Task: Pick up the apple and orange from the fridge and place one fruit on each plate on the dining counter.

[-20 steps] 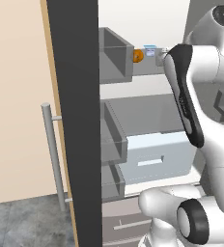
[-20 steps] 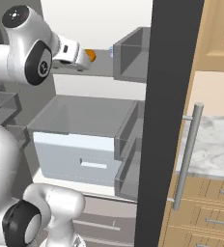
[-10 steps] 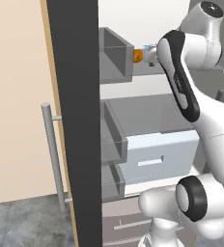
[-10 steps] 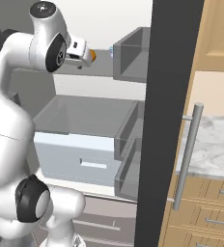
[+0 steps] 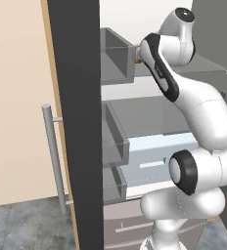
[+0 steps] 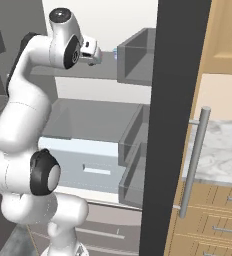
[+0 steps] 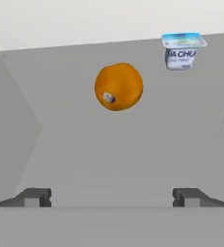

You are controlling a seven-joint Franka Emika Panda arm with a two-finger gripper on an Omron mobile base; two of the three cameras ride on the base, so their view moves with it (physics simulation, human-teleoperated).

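lying on the grey fridge shelf (image 7: 133,154), the orange (image 7: 119,87) sits ahead of the spread-apart pincer (image 7: 111,197), untouched.

The robot arm (image 5: 184,93) has swung deeper into the fridge (image 5: 76,122) over the last second. Its upper joint now stands farther in toward the grey upper shelf (image 6: 103,74), and its forearm covers more of the orange (image 7: 119,87) than before in both base views. The white hand (image 6: 90,50) now sits farther in over that shelf, closer to the small pale-blue cup (image 7: 181,50).
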